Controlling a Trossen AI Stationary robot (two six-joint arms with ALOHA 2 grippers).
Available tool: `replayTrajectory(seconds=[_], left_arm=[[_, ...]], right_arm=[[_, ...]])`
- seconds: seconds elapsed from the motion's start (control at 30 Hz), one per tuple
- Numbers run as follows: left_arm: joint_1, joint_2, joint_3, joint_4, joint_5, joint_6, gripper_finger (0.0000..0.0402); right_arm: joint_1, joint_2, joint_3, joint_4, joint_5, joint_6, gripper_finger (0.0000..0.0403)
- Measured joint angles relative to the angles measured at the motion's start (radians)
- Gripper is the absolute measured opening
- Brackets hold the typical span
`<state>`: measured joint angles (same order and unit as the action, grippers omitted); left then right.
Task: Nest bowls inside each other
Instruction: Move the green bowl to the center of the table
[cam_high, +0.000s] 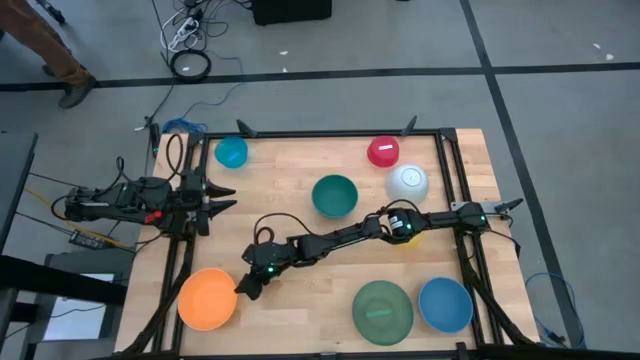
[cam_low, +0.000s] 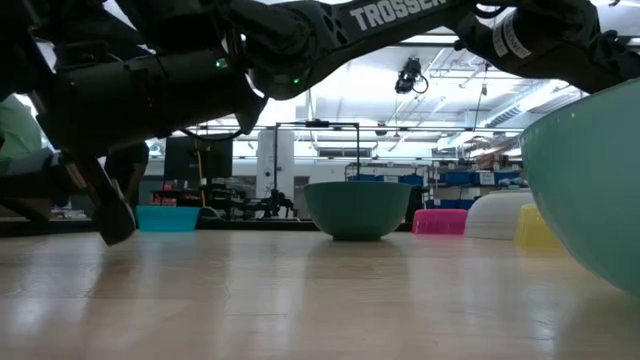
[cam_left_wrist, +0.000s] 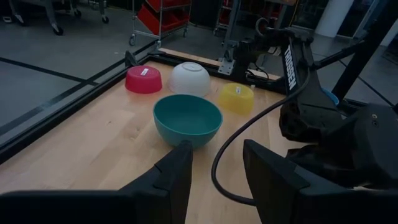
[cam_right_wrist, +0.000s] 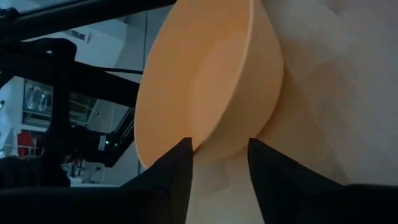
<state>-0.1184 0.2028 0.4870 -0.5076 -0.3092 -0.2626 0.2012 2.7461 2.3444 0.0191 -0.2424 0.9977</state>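
Reaching across the worktop, the right arm puts its right tool at the rim of the orange bowl, which sits upright near the front left corner. In the right wrist view the fingers stand apart with the bowl's edge just ahead of them, not clamped on it; tool open. Left tool waits at the left edge, fingers parted, holding nothing. Teal bowl sits upright mid-worktop. Red bowl and white bowl lie upside down near the back right, close together. Yellow bowl also lies upside down, mostly hidden under the right arm from above. Small light blue bowl sits at the back left. Green bowl and blue bowl sit upright side by side at the front right.
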Motion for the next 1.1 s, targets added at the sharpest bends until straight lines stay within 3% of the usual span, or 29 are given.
replayTrajectory(seconds=[0.7,1.1], left_arm=[[0.000,0.000,0.000,0.000,0.000,0.000,0.0153],[0.000,0.000,0.000,-0.001,0.000,0.000,0.0153]], right_arm=[[0.001,0.000,0.000,-0.007,-0.011,0.023,0.0007],[-0.004,0.000,0.009,-0.002,0.005,-0.003,0.0000]])
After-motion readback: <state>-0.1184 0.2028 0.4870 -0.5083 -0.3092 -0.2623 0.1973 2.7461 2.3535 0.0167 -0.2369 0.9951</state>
